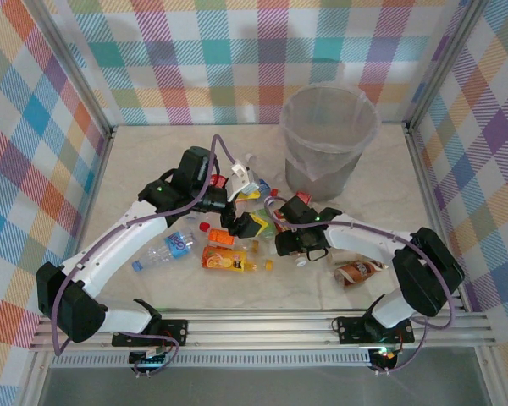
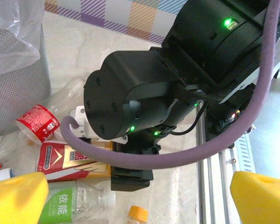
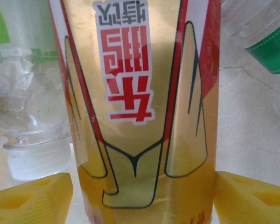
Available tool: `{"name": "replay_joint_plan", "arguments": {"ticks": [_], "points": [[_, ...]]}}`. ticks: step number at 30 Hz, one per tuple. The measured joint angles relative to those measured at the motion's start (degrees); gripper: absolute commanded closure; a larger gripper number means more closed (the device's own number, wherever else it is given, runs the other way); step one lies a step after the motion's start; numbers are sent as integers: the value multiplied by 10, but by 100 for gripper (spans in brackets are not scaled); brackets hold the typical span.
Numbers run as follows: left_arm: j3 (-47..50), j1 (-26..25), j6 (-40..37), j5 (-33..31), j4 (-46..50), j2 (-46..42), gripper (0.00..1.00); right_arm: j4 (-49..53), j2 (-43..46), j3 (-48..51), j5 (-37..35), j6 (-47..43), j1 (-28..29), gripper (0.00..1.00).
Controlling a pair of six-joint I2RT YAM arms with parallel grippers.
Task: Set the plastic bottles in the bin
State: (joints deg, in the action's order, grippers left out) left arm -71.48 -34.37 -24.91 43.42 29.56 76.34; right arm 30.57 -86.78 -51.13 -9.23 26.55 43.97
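Note:
A plastic bottle with a gold and red label [image 3: 140, 93] lies between the yellow pads [image 3: 30, 198] of my right gripper [image 3: 142, 200], which presses on both of its sides. The same bottle [image 2: 65, 161] shows under the right wrist in the left wrist view. My left gripper [image 2: 140, 205] hangs wide open just left of the right one [image 1: 275, 222], holding nothing, over a green-labelled bottle [image 2: 70, 205] and an orange cap [image 2: 139, 214]. More bottles lie in a pile [image 1: 224, 259] at the table's middle. The bin [image 1: 328, 135] stands behind the pile, at the back right.
A blue-labelled clear bottle [image 1: 168, 248] lies left of the pile and a brown-labelled one [image 1: 360, 271] to its right. A red-labelled bottle [image 2: 37, 122] rests by the bin's wall [image 2: 14, 70]. Both arms crowd the middle. Checked walls enclose the table.

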Motion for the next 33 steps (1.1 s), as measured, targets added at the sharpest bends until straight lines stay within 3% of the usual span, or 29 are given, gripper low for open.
{"name": "replay_joint_plan", "arguments": {"ticks": [4, 16, 26, 33], "points": [[0, 0, 0, -7, 0, 0, 0, -11, -13, 2, -7, -1, 0, 22], [0, 0, 0, -23, 0, -2, 0, -34, -23, 14, -17, -5, 0, 37], [0, 0, 21, -25, -31, -34, 0, -19, 70, 30, -19, -12, 0, 41], [0, 0, 49, -39, -60, -83, 0, 18, 125, -10, -16, -33, 0, 42]]}}
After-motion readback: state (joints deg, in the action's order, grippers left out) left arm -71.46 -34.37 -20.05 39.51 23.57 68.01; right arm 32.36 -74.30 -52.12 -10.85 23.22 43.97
